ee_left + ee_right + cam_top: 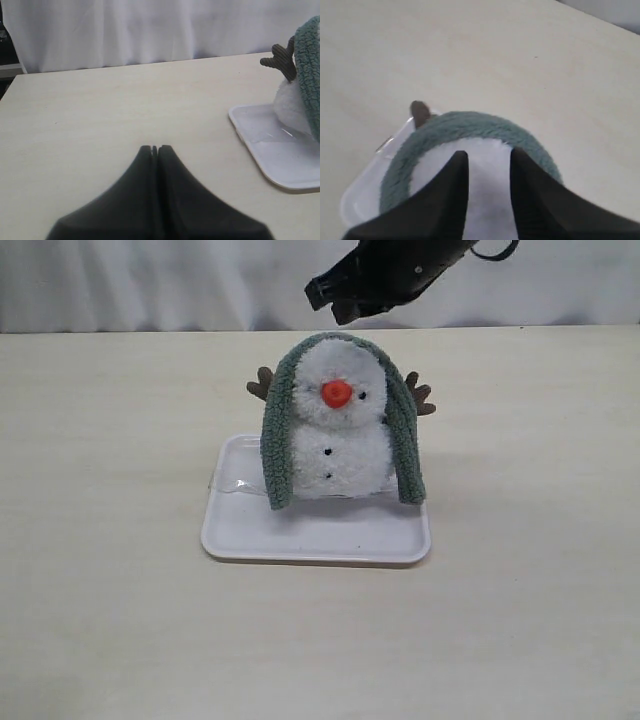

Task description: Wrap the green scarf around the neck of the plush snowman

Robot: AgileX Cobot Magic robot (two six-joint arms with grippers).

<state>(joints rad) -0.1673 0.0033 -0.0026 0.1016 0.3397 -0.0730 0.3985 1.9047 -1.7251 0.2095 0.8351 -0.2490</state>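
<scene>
The plush snowman (338,445) sits upright on a white tray (315,533), white with an orange nose and brown twig arms. The green scarf (278,430) is draped over the top of its head, both ends hanging down its sides to the tray. The neck crease is uncovered in front. My right gripper (337,297) hovers just above and behind the head, open and empty. In the right wrist view the gripper (489,156) frames the white head (487,200) inside the scarf arc (465,125). My left gripper (154,149) is shut, empty, over bare table left of the tray (280,160).
A pale wooden table (110,540) spreads around the tray. A white curtain (150,285) hangs behind the table's far edge. In the left wrist view the snowman's brown twig arm (282,60) sticks out beside the scarf (307,75).
</scene>
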